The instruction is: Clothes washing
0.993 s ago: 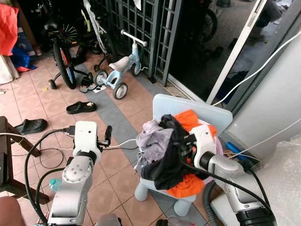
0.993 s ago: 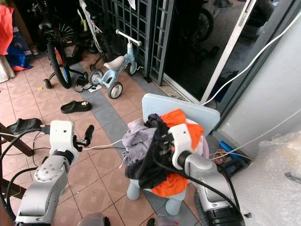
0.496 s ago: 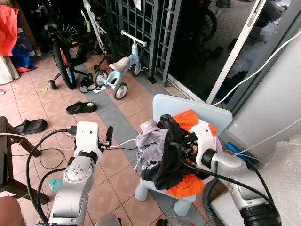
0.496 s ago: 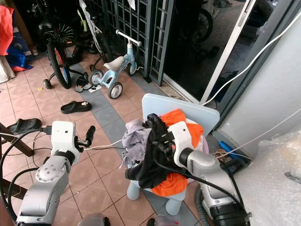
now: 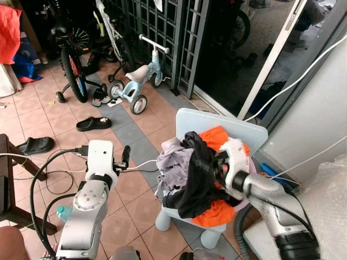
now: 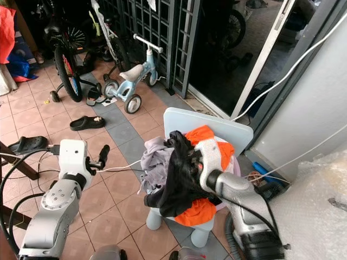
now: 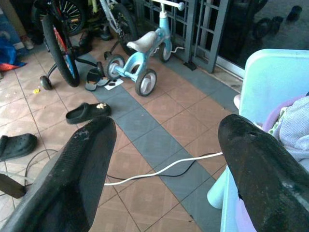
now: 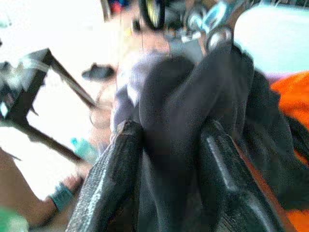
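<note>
1. Your right gripper [image 8: 166, 159] is clamped on the black garment [image 5: 198, 173], a fold of cloth pinched between both fingers. Compared with a second ago, its wrist has turned only slightly at the pile and the cloth hangs much as before down the front of the chair [image 5: 217, 122].
2. Judge this as the grab secured but the lift not begun (the garment still lies against the pile on the chair seat).
3. The orange garment [image 5: 217, 138] and the pale lilac garment [image 5: 173, 160] lie on the chair, touching the black one, so they may drag along as you pull.
4. Your left gripper [image 7: 164, 145] has held its place to the left of the chair over the tiles, fingers wide apart, holding nothing.
5. Room: the chair back rises just behind the pile and a grey wall [image 5: 320, 108] stands close to the right of the chair. A white cable [image 5: 142, 164] runs over the floor to the left of the chair; the tricycle [image 5: 135, 81] stands well beyond it.
</note>
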### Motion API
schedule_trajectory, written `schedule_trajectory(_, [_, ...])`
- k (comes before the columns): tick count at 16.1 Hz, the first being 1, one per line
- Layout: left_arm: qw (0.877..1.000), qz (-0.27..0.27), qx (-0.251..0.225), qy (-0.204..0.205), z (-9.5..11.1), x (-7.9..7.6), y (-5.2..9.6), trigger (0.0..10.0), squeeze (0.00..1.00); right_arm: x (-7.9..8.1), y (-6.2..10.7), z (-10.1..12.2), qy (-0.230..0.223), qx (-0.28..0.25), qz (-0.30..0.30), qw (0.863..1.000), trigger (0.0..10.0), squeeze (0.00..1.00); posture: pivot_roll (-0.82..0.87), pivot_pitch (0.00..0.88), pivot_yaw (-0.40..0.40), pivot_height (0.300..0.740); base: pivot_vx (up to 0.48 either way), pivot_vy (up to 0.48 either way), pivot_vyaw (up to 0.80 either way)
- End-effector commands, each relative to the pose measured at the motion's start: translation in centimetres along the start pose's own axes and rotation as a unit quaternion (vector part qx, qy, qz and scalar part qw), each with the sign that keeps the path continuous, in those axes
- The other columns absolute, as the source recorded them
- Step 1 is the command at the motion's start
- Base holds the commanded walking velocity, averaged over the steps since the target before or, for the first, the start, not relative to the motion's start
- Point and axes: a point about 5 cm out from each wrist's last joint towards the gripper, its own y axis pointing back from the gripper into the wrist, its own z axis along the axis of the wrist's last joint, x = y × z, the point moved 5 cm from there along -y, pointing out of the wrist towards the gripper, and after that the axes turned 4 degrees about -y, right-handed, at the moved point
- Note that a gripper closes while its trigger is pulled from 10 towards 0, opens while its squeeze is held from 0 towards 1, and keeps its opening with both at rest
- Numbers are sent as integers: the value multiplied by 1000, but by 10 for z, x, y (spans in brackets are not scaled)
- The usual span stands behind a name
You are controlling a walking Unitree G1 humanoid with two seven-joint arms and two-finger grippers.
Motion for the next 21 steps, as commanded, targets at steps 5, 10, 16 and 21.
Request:
schedule_trajectory(5, [1000, -3, -3, -2, 2, 0, -3, 10000, 0, 3, 1, 26, -26, -61, 4, 998, 0, 0, -1, 0, -28, 740, 0, 0, 0])
schedule_trajectory(10, [1000, -4, -1, 1, 0, -1, -2, 10000, 0, 3, 1, 11, 19, -22, -1, 1000, 10000, 1000, -3, 0, -29, 740, 0, 0, 0])
schedule_trajectory(16, [1000, -5, 0, 1, 0, -2, -3, 10000, 0, -5, -4, 10, 73, -14, -45, 996, 10000, 1000, -1, 0, -30, 740, 0, 0, 0])
schedule_trajectory(21, [1000, -7, 1, 2, 0, -3, -3, 10000, 0, -9, -6, 9, 66, -17, -72, 995, 10000, 1000, -3, 0, -28, 740, 0, 0, 0])
